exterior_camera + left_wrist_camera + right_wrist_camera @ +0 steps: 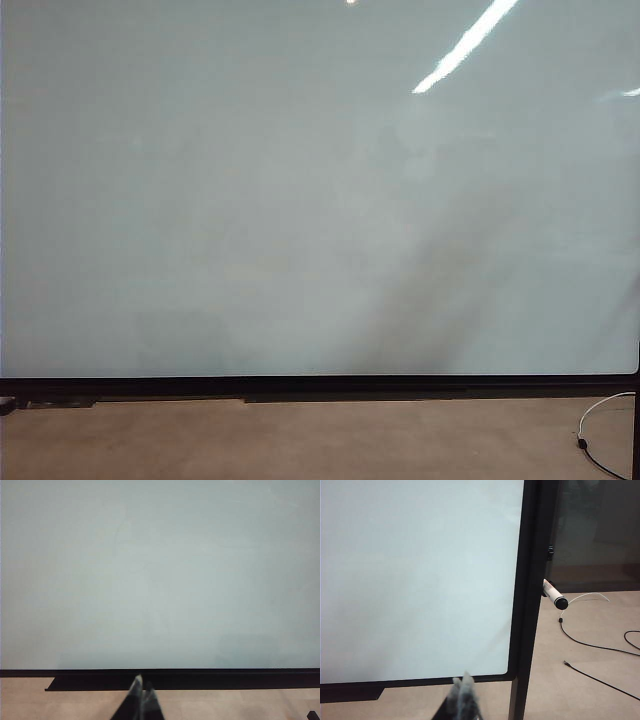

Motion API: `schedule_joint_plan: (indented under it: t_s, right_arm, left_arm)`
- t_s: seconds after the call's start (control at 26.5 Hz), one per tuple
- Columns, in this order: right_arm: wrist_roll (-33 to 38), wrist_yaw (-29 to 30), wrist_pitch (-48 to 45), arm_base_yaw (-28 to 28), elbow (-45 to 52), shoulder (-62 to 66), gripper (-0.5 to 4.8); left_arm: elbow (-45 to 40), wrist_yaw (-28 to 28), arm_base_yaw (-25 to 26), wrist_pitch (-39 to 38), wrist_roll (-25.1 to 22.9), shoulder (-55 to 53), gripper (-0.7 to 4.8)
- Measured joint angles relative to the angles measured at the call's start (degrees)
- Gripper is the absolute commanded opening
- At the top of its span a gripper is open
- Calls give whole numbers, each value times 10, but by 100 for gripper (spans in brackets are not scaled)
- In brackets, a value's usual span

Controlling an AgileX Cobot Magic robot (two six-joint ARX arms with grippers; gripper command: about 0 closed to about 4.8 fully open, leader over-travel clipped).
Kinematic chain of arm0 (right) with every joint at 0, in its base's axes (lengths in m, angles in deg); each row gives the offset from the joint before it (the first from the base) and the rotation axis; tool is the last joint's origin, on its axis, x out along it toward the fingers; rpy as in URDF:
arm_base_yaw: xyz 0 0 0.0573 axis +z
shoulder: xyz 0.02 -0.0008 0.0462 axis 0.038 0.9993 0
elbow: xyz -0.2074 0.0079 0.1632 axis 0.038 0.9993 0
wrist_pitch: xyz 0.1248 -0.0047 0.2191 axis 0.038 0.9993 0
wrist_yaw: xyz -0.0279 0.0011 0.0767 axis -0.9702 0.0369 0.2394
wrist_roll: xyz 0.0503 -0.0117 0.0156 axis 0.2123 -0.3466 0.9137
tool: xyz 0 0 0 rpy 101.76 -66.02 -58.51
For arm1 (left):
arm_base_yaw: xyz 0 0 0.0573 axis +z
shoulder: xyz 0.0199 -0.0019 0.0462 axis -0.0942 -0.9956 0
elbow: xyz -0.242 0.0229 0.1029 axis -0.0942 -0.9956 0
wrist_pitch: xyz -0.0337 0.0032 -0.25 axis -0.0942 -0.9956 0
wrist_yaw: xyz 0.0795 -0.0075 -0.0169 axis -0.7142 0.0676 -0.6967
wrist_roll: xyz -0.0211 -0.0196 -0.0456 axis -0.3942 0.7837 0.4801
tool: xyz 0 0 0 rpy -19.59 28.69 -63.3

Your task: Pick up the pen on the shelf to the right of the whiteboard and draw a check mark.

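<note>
Idling hands, both closed.

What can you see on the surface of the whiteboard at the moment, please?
The whiteboard shows no check mark, only glare and faint smudges. The pen sticks out beside its right frame. Both the left gripper and right gripper are shut, away from it.

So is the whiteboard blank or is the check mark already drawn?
Blank. The whiteboard shows only glare and shadow in all views, no stroke. The pen still sits beside its right frame, unheld.
</note>
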Motion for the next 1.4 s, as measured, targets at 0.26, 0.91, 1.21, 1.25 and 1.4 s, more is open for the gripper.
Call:
schedule_joint_plan:
  t_s: [0.26,0.91,1.21,1.25,1.4]
  right_arm:
    - [0,0,0,0,0,0,-5]
    - [6,26,-2,0,0,0,0]
    - [16,29,1,1,-3,0,-1]
    - [15,29,5,0,-8,0,-1]
    - [0,28,10,0,-27,0,0]
  left_arm:
    - [0,0,0,0,0,0,-5]
    - [0,0,0,0,0,0,-4]
    - [0,0,0,0,0,0,-4]
    - [0,0,0,0,0,0,-4]
    - [0,0,0,0,0,0,-4]
